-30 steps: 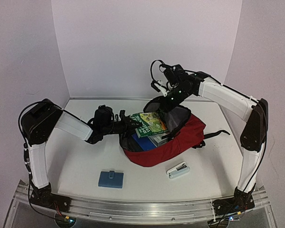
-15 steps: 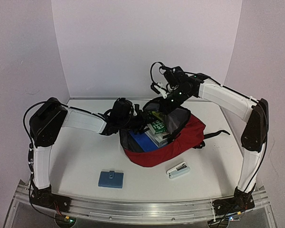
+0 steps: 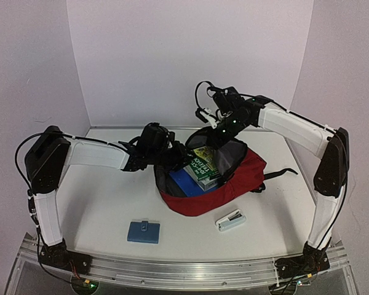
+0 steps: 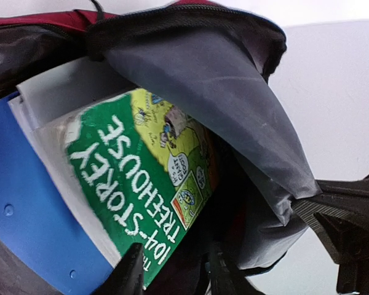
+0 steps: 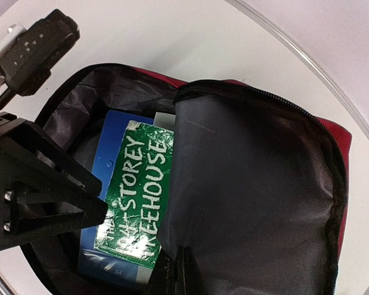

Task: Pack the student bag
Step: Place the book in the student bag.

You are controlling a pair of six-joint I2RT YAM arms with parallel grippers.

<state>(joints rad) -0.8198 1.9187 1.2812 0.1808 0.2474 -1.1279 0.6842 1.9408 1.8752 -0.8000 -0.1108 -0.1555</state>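
One student bag [image 3: 237,183] lies open mid-way across the table [image 3: 104,209]. My right gripper [image 5: 176,270] pinches its raised flap; my left gripper [image 4: 172,273] gapes empty beside the green book [image 3: 204,165] inside.

arms [image 3: 289,126]: white link shells | black joints [image 3: 46,163] | looped black cables [image 3: 197,92]

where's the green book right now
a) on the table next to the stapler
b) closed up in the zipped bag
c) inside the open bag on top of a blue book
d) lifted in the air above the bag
c: the green book lies inside the open bag, resting on a blue book, with the bag's flap lifted clear of it.
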